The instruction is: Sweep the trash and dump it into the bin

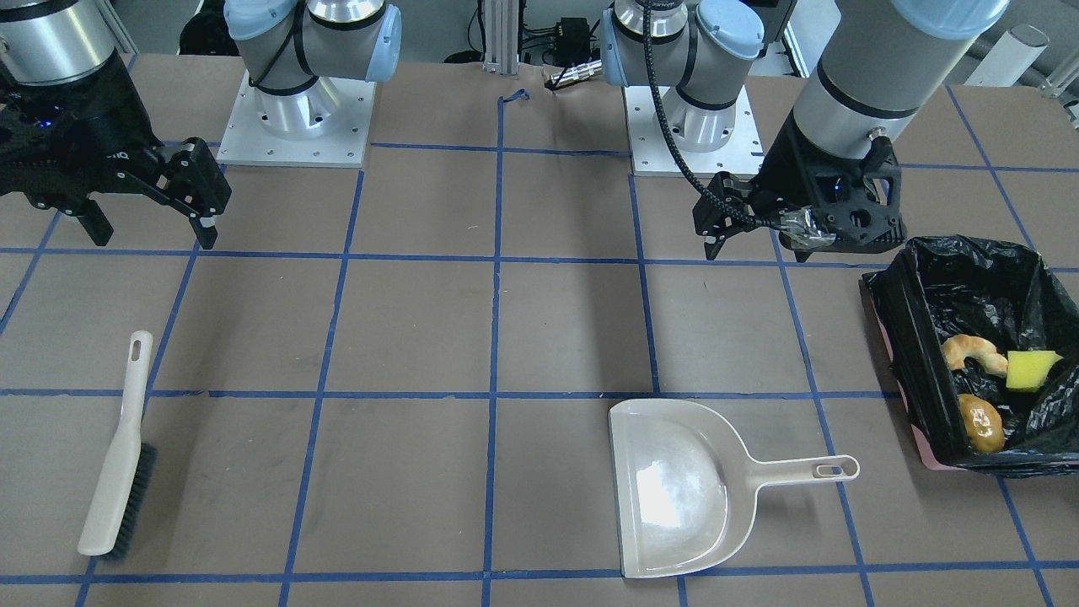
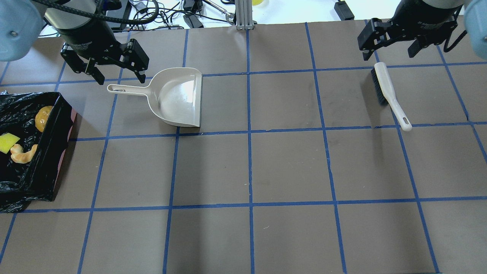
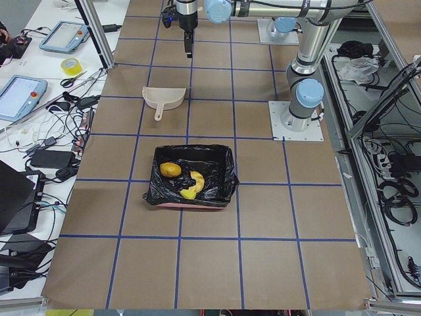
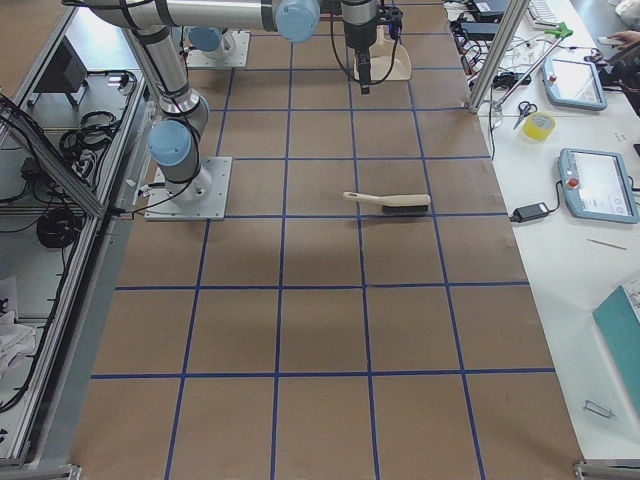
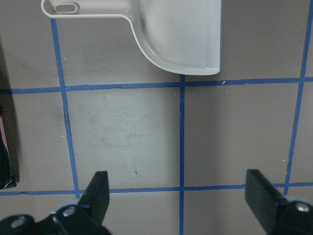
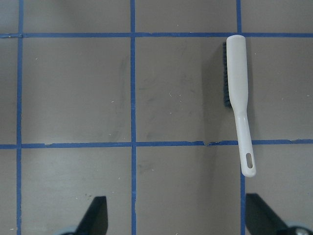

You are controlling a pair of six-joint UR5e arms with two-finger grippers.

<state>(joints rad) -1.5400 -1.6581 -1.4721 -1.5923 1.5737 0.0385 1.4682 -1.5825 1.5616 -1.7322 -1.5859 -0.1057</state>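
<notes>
The bin, lined with a black bag, stands at the table's left end. In it lies the trash: a cream half-ring, a golden-brown lump and a yellow wedge. The beige dustpan rests flat and holds nothing, its handle pointing toward the bin. My left gripper hovers open high above the table, gripping nothing. On the right side the white brush lies on the table. My right gripper hangs open high above the table, also gripping nothing.
Both arm bases stand along the table's back edge. Blue tape lines grid the brown tabletop. Side benches carry tablets, cables and a tape roll. A grey aluminium post rises at the table's far edge.
</notes>
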